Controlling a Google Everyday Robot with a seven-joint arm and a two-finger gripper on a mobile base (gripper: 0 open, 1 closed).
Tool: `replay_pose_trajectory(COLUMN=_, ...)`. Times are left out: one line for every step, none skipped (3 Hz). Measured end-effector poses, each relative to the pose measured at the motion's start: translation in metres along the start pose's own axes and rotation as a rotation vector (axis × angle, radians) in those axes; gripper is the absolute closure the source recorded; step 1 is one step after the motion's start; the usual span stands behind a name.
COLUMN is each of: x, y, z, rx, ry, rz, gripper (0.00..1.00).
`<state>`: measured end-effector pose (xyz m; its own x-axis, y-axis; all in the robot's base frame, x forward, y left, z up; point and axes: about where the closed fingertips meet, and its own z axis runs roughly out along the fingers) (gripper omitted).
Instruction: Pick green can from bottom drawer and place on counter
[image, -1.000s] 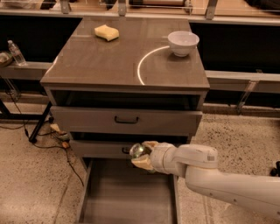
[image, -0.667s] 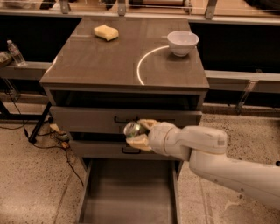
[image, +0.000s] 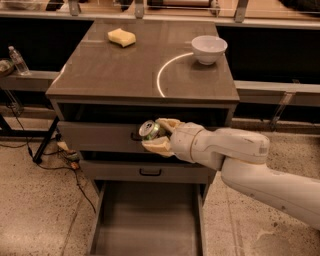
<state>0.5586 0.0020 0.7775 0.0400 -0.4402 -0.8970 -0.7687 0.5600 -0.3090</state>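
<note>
My gripper (image: 156, 134) is shut on the green can (image: 150, 130), whose silver top faces up and to the left. It holds the can in the air in front of the top drawer's face, well above the open bottom drawer (image: 146, 220), a flat grey tray that shows nothing in it. The counter (image: 125, 70) lies above and behind the can, with a curved white reflection on it. My white arm reaches in from the lower right.
A white bowl (image: 209, 48) stands at the counter's back right and a yellow sponge (image: 122, 37) at its back left. The middle drawer (image: 150, 171) is shut. Cables lie on the floor to the left. A water bottle (image: 18, 60) stands on a ledge at far left.
My gripper has risen with the can, from level with the middle drawer to in front of the top drawer's handle, moving slightly left.
</note>
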Motion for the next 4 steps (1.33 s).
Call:
replay_pose_trajectory(x=-0.033, y=-0.018, z=-0.004, rx=0.04, ry=-0.079, rz=0.004, gripper=1.0)
replay_pose_trajectory(x=-0.085, y=-0.051, z=-0.01, rx=0.087, ry=-0.2, rz=0.021, gripper=1.0)
replay_pose_trajectory(x=-0.14, y=-0.09, z=-0.017, rx=0.135, ry=-0.317, rz=0.023, gripper=1.0)
replay_pose_trajectory(x=-0.184, y=-0.118, z=-0.021, rx=0.171, ry=-0.397, rz=0.005, gripper=1.0)
